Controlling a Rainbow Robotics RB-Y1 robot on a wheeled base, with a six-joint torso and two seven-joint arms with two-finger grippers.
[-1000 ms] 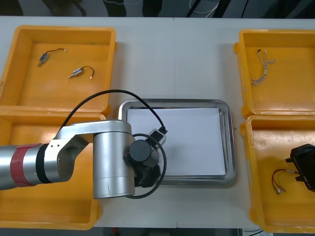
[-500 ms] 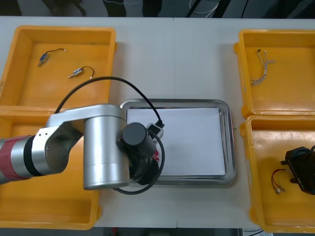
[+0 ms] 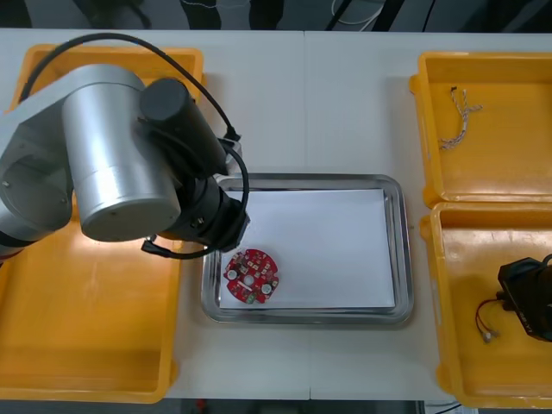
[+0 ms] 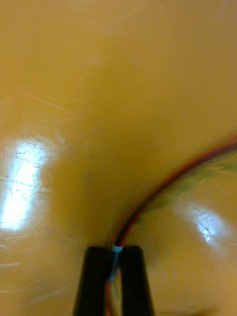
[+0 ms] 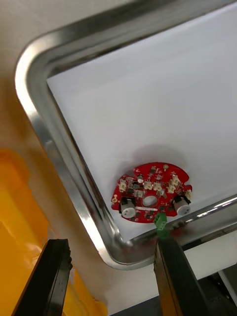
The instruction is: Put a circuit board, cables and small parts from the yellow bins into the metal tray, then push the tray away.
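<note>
A round red circuit board [image 3: 251, 276] [image 5: 150, 192] lies in the near left corner of the white-lined metal tray [image 3: 397, 250] [image 5: 54, 153]. My left gripper [image 5: 112, 276] hangs open above that corner, holding nothing, and its arm [image 3: 112, 155] covers the left bins. In the near right yellow bin [image 3: 457, 362] my right gripper [image 3: 528, 306] [image 4: 114, 276] is down on the bin floor. Its fingers [image 4: 94, 281] are shut on the end of a red and black cable [image 3: 487, 317] [image 4: 168, 190], which curves away from them.
A twisted blue and white cable [image 3: 459, 116] lies in the far right bin [image 3: 431, 138]. The near left bin [image 3: 86, 345] sits under the left arm. Most of the tray's white liner [image 3: 328, 241] is bare.
The left arm has risen and swung back to the left, uncovering the circuit board lying in the tray. The right gripper has shut on the red and black cable.
</note>
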